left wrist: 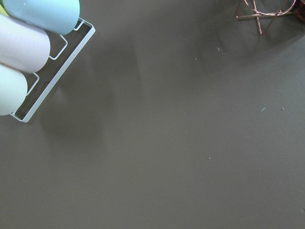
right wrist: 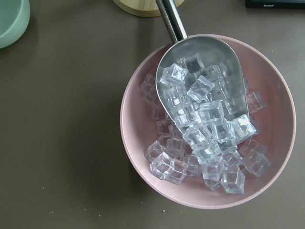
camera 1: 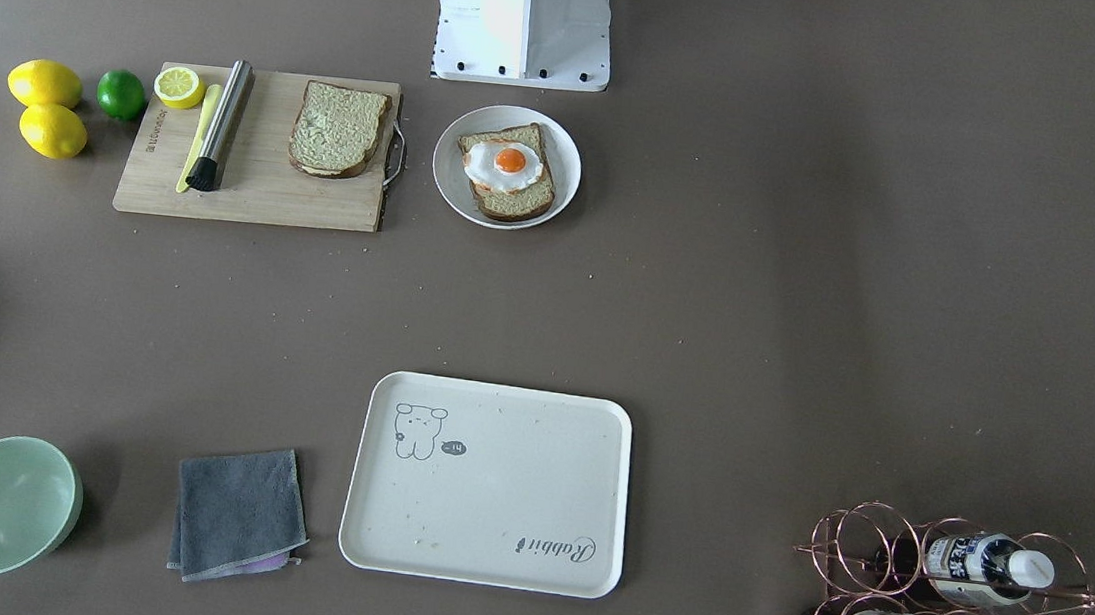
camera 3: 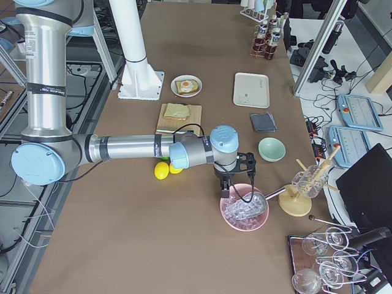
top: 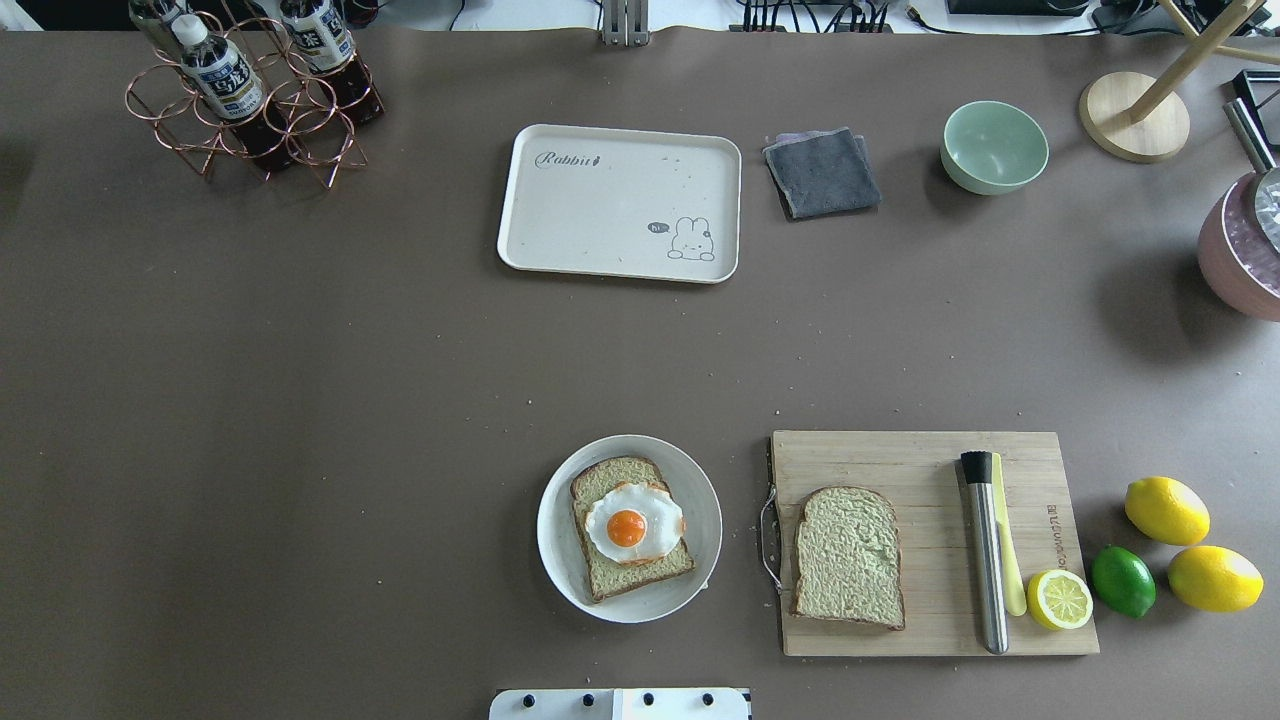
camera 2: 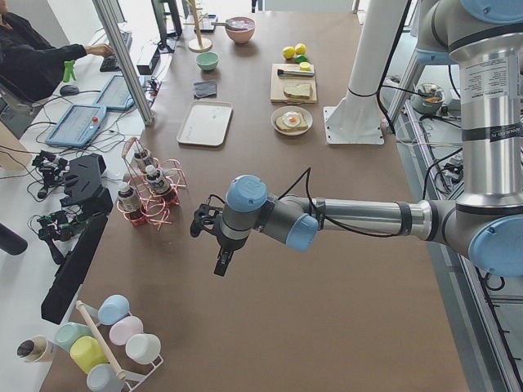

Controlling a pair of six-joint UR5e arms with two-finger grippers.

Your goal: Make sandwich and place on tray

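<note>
While the loose bread slice (top: 849, 556) lies lengthwise on the cutting board (top: 930, 480), just right of the egg-topped slice (top: 630, 527) on its plate (top: 555, 540), the right gripper (camera 3: 225, 190) (its opening, like that of the left gripper (camera 2: 222, 263), cannot be told) hangs nearer, over the ice bowl (right wrist: 131, 129); the tray (top: 620, 200) sits beyond.

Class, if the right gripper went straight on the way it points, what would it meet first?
Probably the ice cubes in the metal scoop, inside the pink bowl; depth is unclear.
</note>
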